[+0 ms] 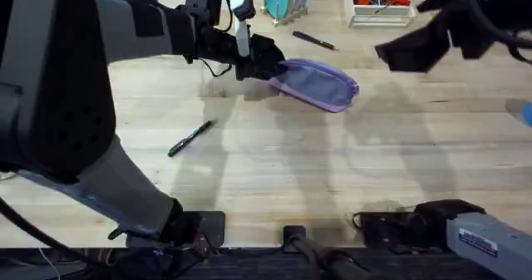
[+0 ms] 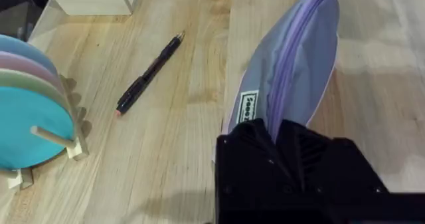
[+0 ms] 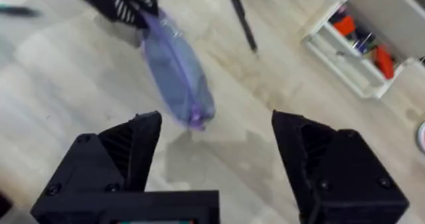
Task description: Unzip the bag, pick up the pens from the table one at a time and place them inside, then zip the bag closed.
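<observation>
The bag point(image 1: 316, 83) lies on the surface point(image 1: 332, 172) toward the far side, its long axis running from the left gripper point(image 1: 256, 60) out to the right and slightly nearer the bases; the zipper point(image 2: 292, 64) runs along the top, and from these views it looks closed; the left gripper is clenched on the bag's left end, pinning it, as the left wrist view shows with the fabric going in between the fingers. The right gripper point(image 3: 216, 164) hangs released above the surface, jaws wide apart, with the bag's free end point(image 3: 196, 117) just ahead of it and below; so the bag stretches straight between the two grippers, and the right arm is the nearer one to the free end. Judging by this, the step in hand is the unzipping: one end anchored, the other arm due to take the pull, though I cannot tell at which end the pull sits. One pen point(image 1: 189, 138) lies near the left base, angled; the other pen point(image 1: 313, 40) lies beyond the bag, close by the rack point(image 1: 381, 6).
</observation>
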{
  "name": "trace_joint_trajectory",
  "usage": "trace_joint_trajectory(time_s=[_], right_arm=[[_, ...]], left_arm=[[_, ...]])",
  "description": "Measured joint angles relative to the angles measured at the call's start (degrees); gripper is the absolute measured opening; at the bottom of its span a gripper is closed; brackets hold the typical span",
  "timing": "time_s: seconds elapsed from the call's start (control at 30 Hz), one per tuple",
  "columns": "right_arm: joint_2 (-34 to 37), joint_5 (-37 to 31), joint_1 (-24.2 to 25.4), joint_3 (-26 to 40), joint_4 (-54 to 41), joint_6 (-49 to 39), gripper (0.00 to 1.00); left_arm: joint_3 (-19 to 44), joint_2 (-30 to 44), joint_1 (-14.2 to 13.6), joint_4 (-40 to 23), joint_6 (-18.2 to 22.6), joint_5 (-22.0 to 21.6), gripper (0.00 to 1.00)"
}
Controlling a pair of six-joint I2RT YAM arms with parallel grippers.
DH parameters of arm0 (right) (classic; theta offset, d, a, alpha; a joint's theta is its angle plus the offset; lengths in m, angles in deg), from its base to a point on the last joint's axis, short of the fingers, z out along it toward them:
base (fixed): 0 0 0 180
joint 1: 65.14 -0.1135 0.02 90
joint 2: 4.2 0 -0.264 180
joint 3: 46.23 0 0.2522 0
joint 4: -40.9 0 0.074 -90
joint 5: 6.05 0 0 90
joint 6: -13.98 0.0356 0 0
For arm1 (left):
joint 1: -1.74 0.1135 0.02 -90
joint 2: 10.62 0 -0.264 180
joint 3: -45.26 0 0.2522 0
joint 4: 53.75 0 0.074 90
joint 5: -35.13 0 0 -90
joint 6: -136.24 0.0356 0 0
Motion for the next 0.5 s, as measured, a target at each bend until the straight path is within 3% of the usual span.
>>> trace_joint_trajectory(time_s=[0.23, 0.5], right_arm=[[-2.71, -2.3, 0.0, 0.0, -7.63, -0.16, 0.996], [-5.46, -5.39, -0.46, 0.0, -8.34, -0.15, 0.996]], left_arm=[[0.0, 0.0, 0.0, 0.0, 0.0, -0.02, 0.042], [0.0, 0.0, 0.0, 0.0, 0.0, -0.01, 0.042]])
